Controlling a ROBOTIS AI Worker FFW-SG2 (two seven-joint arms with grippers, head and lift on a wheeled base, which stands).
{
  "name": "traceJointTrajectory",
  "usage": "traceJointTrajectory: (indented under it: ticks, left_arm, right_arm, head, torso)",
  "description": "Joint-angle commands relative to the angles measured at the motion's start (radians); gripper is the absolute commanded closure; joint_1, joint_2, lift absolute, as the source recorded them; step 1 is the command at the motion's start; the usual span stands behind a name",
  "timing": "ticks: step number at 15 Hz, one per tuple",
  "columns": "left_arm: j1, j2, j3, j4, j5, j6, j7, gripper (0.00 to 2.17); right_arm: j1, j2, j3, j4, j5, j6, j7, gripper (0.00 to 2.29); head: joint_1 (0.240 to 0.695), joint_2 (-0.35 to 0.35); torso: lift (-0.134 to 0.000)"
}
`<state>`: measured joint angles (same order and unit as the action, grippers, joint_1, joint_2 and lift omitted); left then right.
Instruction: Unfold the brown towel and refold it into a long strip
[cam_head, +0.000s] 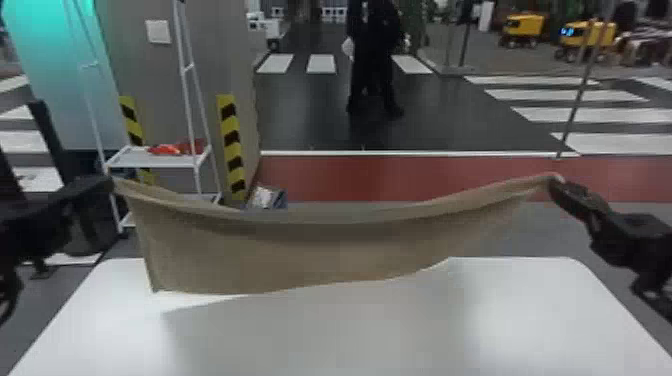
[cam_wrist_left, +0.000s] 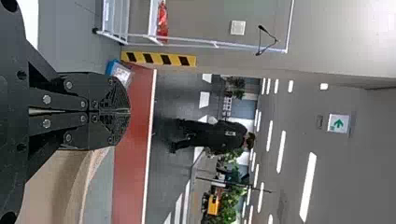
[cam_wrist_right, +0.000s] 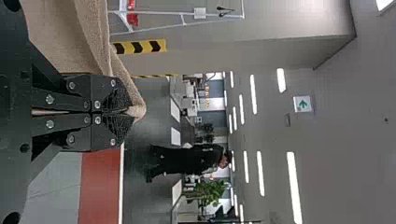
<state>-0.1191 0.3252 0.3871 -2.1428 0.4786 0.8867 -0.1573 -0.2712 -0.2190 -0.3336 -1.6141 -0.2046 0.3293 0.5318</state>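
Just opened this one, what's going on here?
The robot's left gripper and right gripper hold the brown towel between them by its upper corners. It sags in the middle, its lower edge hanging at the far part of the white table. It is spread wide rather than lying flat, and the fold into a long strip isn't finished.

Bright ceiling strips (cam_wrist_right: 294, 186) light the room; pale glare spreads over the worktop (cam_head: 525, 310), with probably a soft shadow near the towel (cam_head: 300, 255).

towel (cam_head: 300, 250): plain brn; tbl (cam_head: 350, 330): wht; wall strips (cam_head: 231, 145): yel/blk diag stripes; floor band (cam_head: 375, 175): red
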Motion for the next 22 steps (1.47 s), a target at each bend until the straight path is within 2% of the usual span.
traceJointTrajectory:
  ticks: [1,3,4,5,6,8,9,11,14,16,19,22]
  left_arm:
    - [0.134,-0.023,0.03,-0.095,-0.021,-0.001,-0.045,1.95]
    - [0.213,-0.057,0.035,-0.149,-0.054,0.021,-0.108,1.95]
    - [0.237,-0.075,0.029,-0.178,-0.08,0.064,-0.117,1.95]
    - [0.263,-0.104,0.021,-0.212,-0.104,0.097,-0.119,1.95]
    - [0.294,-0.118,0.009,-0.247,-0.144,0.131,-0.12,1.95]
    - [0.351,-0.135,-0.004,-0.35,-0.221,0.364,-0.137,1.95]
    - [0.38,-0.141,-0.001,-0.399,-0.242,0.475,-0.154,1.95]
    - [0.454,-0.147,0.006,-0.479,-0.293,0.545,-0.163,1.95]
    - [0.486,-0.166,0.03,-0.525,-0.316,0.61,-0.194,1.95]
    - [0.495,-0.173,0.045,-0.546,-0.318,0.61,-0.189,1.95]
    - [0.464,-0.173,0.039,-0.548,-0.311,0.604,-0.171,1.95]
    - [0.377,-0.17,-0.014,-0.466,-0.325,0.558,-0.14,1.95]
  right_arm:
    - [0.127,-0.003,-0.024,-0.046,-0.013,-0.057,0.01,1.5]
    - [0.23,-0.01,-0.076,-0.081,-0.013,-0.057,0.045,1.5]
    - [0.277,-0.01,-0.102,-0.106,-0.01,-0.057,0.048,1.5]
    - [0.329,-0.017,-0.122,-0.13,-0.01,-0.057,0.056,1.5]
    - [0.371,-0.016,-0.145,-0.153,-0.007,-0.057,0.068,1.5]
    - [0.455,-0.014,-0.176,-0.205,-0.016,-0.045,0.094,1.5]
    - [0.491,-0.01,-0.193,-0.228,-0.024,-0.035,0.108,1.5]
    - [0.558,-0.008,-0.231,-0.26,-0.05,-0.014,0.148,1.5]
    - [0.607,0.013,-0.294,-0.306,-0.062,0.011,0.257,1.5]
    - [0.627,0.017,-0.328,-0.354,-0.076,0.09,0.31,1.5]
    - [0.621,0.015,-0.329,-0.36,-0.076,0.096,0.318,1.5]
    - [0.506,0.003,-0.294,-0.288,-0.007,0.195,0.315,1.5]
  head:
    - [0.453,0.008]
    - [0.504,-0.005]
    - [0.533,-0.017]
    - [0.582,-0.042]
    - [0.61,-0.059]
    - [0.655,-0.085]
    - [0.695,-0.107]
    - [0.695,-0.13]
    - [0.695,-0.143]
    - [0.695,-0.146]
    - [0.695,-0.137]
    - [0.695,-0.139]
  torso:
    - [-0.123]
    - [-0.123]
    - [-0.123]
    - [-0.123]
    - [-0.123]
    - [-0.123]
    - [-0.123]
    - [-0.123]
    - [-0.123]
    - [-0.123]
    - [-0.123]
    - [-0.123]
